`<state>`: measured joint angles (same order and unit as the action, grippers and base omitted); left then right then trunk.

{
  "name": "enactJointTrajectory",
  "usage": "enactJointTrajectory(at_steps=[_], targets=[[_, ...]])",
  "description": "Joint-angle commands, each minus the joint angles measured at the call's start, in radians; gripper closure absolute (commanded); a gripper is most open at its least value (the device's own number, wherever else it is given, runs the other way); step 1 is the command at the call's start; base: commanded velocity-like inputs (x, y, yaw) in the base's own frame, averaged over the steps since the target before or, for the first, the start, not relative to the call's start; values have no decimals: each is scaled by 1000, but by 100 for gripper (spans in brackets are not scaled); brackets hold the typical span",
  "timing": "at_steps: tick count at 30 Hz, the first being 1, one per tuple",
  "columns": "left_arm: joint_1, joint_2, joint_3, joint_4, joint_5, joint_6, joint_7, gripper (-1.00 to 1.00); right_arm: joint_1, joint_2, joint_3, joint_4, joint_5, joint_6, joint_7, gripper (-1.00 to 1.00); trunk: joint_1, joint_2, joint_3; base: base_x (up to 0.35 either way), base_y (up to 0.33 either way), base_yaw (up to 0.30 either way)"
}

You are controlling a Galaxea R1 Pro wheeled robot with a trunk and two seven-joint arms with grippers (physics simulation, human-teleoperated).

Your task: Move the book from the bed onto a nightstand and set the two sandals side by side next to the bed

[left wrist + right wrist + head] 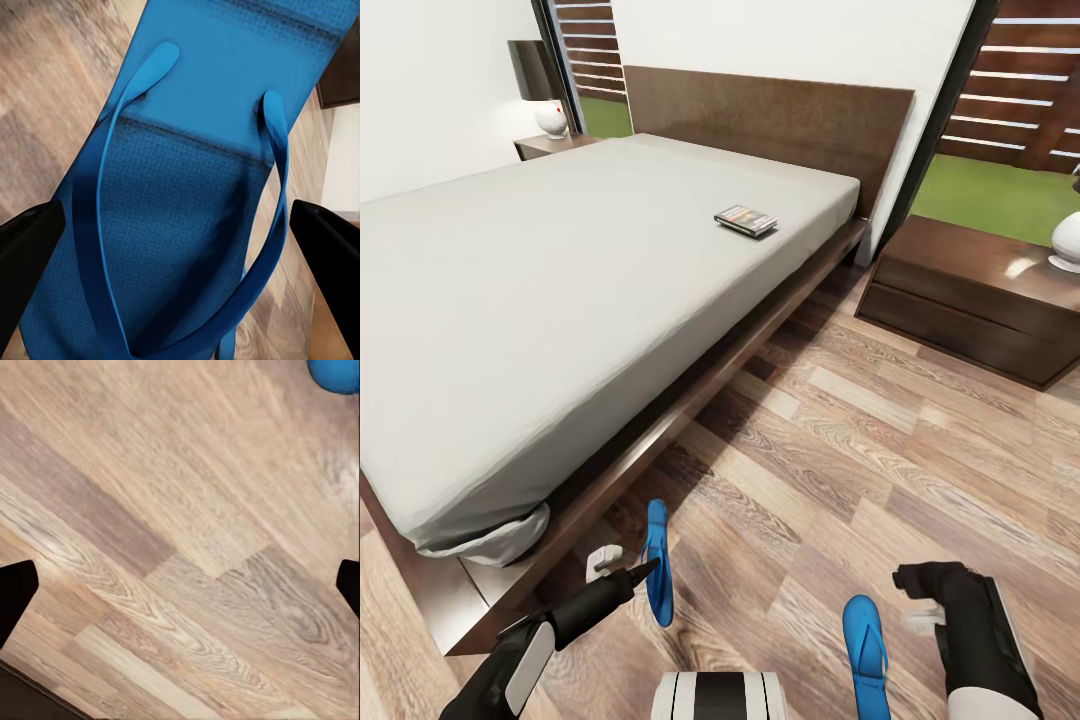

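The left gripper [180, 240] holds 1 blue sandal [657, 575] above the floor by the bed's [660, 425] frame. The right gripper [180, 585] hangs open and empty; the 2nd sandal [865, 650] lies beside it. The book [746, 220] rests near the mattress's nightstand-side [970, 295] edge.

Book [746, 220] on the bed [560, 290] straight ahead of me, nightstand [970, 295] right of it, one sandal [657, 562] in my left claw [622, 572], other sandal [866, 640] near my right claw [920, 598]

Open floor [880, 420] between bed [660, 440] and nightstand [970, 290]; bed frame crowds left tool [622, 570] at sandal [657, 565].
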<state>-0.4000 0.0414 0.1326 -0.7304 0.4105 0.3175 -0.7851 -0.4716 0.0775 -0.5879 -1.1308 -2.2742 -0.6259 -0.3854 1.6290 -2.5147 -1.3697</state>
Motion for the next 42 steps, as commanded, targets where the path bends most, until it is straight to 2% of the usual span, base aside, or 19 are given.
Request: enactJointTrajectory(at_steps=[1,7,21,28,42], targets=[[0,0,1,0,7,9,-2,100,-1,2,-2,0,-4,-7,-24,-100,0,0,-1,0,0,0],[0,0,1,-1,8,9,-2,100,-1,4,-1,3,-4,-13,-64,-100,0,0,-1,0,0,0],[0,0,2,-1,8,9,-2,100,-1,3,-4,13,-5,-12,-67,-100,0,0,-1,0,0,0],[0,0,2,-1,8,9,-2,100,1,2,-4,90,-5,-12,-64,-100,0,0,-1,0,0,0],[0,1,2,0,8,9,-2,100,1,2,-4,98,-5,-11,-64,-100,0,0,-1,0,0,0]])
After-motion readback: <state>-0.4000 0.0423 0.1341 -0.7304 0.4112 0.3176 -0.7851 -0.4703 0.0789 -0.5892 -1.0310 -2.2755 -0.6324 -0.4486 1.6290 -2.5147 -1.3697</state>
